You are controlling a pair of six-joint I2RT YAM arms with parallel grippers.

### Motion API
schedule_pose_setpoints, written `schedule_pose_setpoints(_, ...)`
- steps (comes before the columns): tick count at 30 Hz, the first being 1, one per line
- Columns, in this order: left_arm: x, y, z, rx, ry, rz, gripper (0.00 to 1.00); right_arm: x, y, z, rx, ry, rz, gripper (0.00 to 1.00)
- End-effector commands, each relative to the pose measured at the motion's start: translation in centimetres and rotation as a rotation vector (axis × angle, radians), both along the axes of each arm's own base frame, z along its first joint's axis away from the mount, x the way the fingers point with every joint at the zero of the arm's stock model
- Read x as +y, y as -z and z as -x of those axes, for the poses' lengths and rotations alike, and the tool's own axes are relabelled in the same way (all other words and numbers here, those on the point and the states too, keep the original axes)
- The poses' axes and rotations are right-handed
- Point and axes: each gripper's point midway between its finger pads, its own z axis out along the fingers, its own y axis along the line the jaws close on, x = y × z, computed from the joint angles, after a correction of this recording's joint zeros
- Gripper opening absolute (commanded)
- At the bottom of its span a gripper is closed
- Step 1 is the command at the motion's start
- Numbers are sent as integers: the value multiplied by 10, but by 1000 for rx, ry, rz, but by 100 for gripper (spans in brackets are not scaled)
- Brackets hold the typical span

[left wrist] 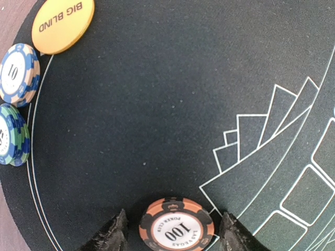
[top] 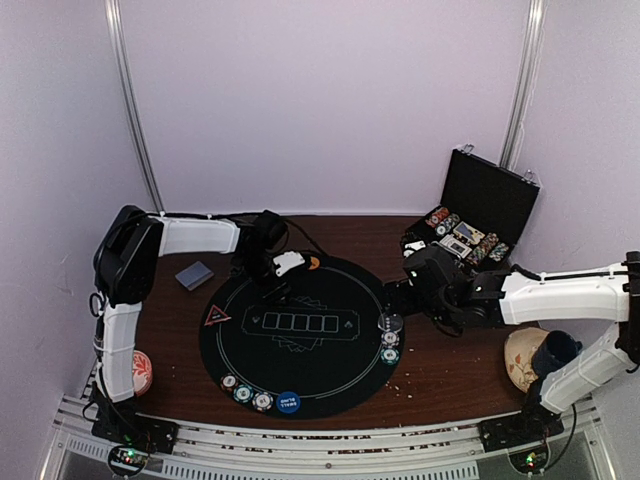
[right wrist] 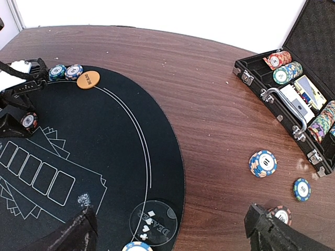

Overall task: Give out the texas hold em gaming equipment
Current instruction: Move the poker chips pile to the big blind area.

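Observation:
On the black round mat (top: 300, 370), my left gripper (left wrist: 172, 238) is open, its fingers either side of an orange-and-black 100 chip (left wrist: 176, 227) that lies flat on the mat. An orange Big Blind disc (left wrist: 63, 23), a blue 10 chip stack (left wrist: 18, 73) and a green-blue chip stack (left wrist: 11, 135) lie at the mat's far edge. My right gripper (right wrist: 170, 235) is open and empty above the clear dealer disc (right wrist: 153, 224) at the mat's right edge. Loose chips (right wrist: 263, 163) lie on the wood beside it. A red triangle (top: 217, 316) and a blue disc (top: 288, 401) are on the mat. A card deck (top: 194, 275) lies left of the mat.
An open black case (top: 480, 215) with chip rows and cards stands at the back right. A patterned dish (top: 140, 370) sits at the left front. Another dish (top: 520, 360) holds a dark blue cup (top: 555, 350) at the right front. More chips (top: 243, 393) sit on the mat's near rim.

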Motion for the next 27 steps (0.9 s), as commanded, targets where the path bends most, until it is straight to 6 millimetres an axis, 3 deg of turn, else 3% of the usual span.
schedule_pose_setpoints(1,25,30,19,67,4,-132,61,-5,-5,-1,-21,22,-13,100)
schedule_pose_setpoints(16,37,33,12,35,-29,-194,57,-5,-4,-1,-21,26,-13,100)
schedule_pose_setpoints(27,45,40,15,65,-37,-205,39,-5,-2,-1,-18,26,-10,100)
